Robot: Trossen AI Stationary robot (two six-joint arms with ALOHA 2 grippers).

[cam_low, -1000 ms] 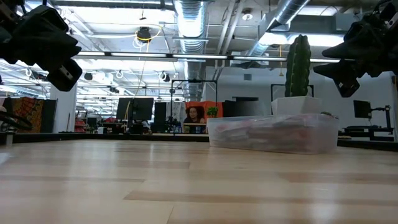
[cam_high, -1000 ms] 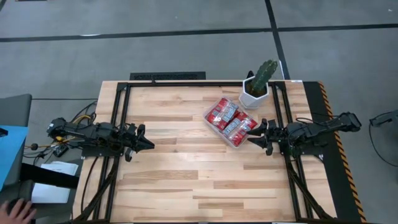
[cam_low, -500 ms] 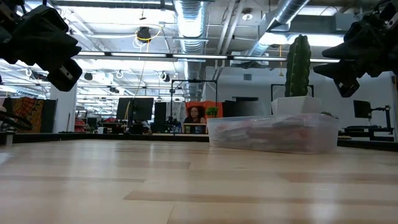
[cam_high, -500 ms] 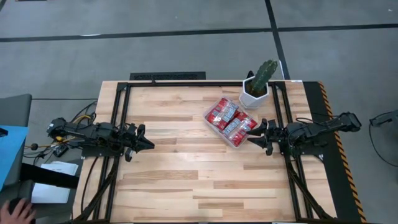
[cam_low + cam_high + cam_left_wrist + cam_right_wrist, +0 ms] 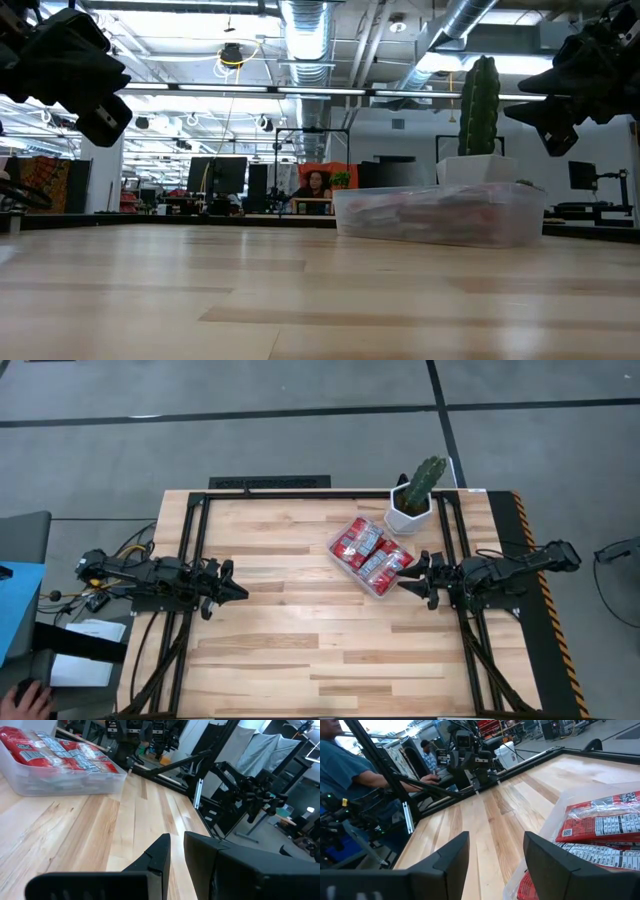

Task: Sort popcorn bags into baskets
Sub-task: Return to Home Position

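The right gripper is hanging spread open and empty just right of the clear, round-cornered plastic tray. The left gripper is hovering all but closed, empty, at the wooden table's left. Shiny red-and-white popcorn bags are lying in the tray, their label print too small to read.

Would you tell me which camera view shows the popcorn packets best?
The high view: looking down, it shows the whole pile of red packets in the clear tray. The left wrist view catches them side-on, the right wrist view only a cut-off few, and the low view only dimly through the tray wall.
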